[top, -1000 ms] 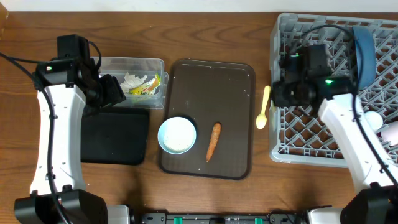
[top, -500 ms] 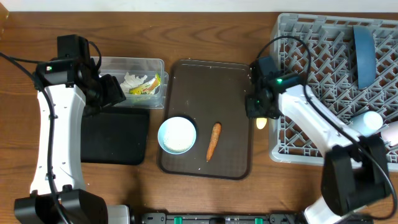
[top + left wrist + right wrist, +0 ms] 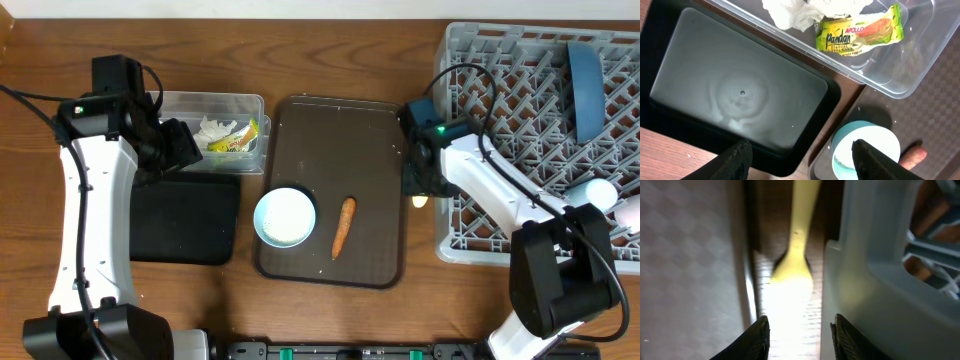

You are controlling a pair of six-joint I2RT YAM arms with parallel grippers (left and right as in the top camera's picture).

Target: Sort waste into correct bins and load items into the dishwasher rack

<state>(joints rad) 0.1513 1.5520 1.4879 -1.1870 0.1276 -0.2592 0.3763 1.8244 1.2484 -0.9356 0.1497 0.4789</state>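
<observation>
Right gripper low over spoon, beside rack.
Jaws apart, straddling the spoon; left gripper also apart, above black tray.

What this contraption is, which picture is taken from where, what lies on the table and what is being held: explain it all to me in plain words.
You see a robot's left arm and right arm at a table, each ending in a two-finger gripper. The wide picture comes from a camera fixed above. The other two come from a camera on each wrist, looking past its own fingers.

The left gripper is open above a black tray. Beside that is a clear tub holding crumpled paper and a wrapper. On the brown tray lie a white bowl and a carrot.

The right gripper is open just over a yellow spoon. The spoon lies between the brown tray and the grey rack, where a blue plate stands. Neither gripper holds anything.
</observation>
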